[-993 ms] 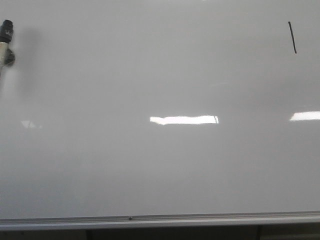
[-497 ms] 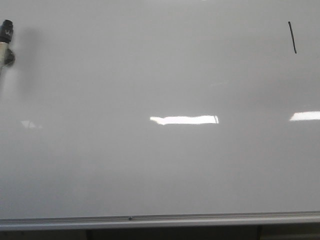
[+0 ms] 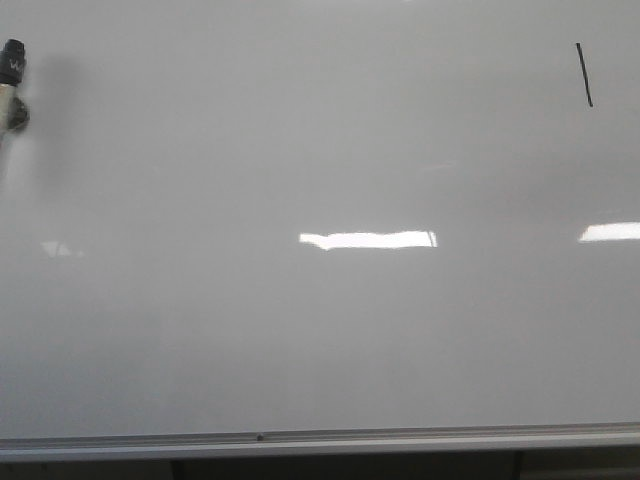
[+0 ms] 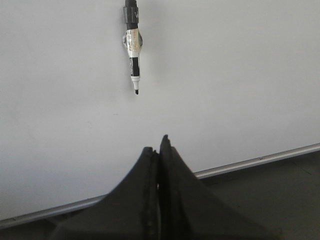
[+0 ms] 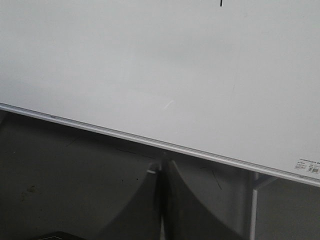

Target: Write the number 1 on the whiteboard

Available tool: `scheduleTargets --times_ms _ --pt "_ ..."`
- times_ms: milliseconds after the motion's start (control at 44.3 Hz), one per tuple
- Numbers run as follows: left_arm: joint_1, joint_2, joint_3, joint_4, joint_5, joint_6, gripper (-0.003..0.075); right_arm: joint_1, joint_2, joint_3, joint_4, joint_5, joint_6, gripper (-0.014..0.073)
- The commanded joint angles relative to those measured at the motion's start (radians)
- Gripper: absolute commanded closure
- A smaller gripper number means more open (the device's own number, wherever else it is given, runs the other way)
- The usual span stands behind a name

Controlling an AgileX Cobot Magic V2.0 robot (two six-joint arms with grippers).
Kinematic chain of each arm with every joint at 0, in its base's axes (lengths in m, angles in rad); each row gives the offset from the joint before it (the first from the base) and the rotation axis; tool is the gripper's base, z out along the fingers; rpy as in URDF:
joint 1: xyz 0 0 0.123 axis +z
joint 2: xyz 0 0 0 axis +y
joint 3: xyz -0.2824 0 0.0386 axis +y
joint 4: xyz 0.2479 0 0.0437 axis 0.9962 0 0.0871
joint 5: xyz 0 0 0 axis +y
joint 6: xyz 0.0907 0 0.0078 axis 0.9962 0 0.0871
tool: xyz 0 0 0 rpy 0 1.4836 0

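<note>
The whiteboard point(image 3: 320, 330) is a large glossy pale grey board with a silver bottom rail. The number 1 point(image 3: 584, 74) is a thin black slanted stroke at its upper right; its lower end also shows at the edge of the right wrist view point(image 5: 221, 2). A black-and-white marker point(image 3: 11, 85) sits on the board at the far left, uncapped, tip pointing down in the left wrist view point(image 4: 132, 45). My left gripper point(image 4: 159, 147) is shut and empty, well apart from the marker. My right gripper point(image 5: 161, 167) is shut and empty, below the rail.
The silver rail point(image 3: 400, 436) runs along the board's lower edge, with dark space beneath it. Bright white light reflections point(image 3: 368, 239) lie across the middle and right of the board. A metal stand leg point(image 5: 252, 210) is visible under the board.
</note>
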Motion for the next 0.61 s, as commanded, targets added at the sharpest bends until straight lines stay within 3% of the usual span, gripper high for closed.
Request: scheduleTargets --times_ms 0,226,384,587 --pt "0.025 -0.027 0.02 0.051 -0.165 -0.001 0.0739 -0.009 0.006 -0.027 -0.002 -0.069 -0.002 0.0662" --pt "0.181 -0.23 0.361 0.01 -0.555 -0.001 0.0739 -0.009 0.006 -0.027 -0.002 -0.068 -0.002 0.0662" --pt "0.242 -0.373 0.584 -0.014 -0.707 -0.001 0.0739 -0.009 0.006 -0.027 -0.002 -0.068 -0.002 0.0662" --pt "0.249 -0.47 0.778 -0.022 -0.88 -0.001 0.0739 -0.009 0.006 -0.027 -0.002 -0.068 -0.002 0.0662"
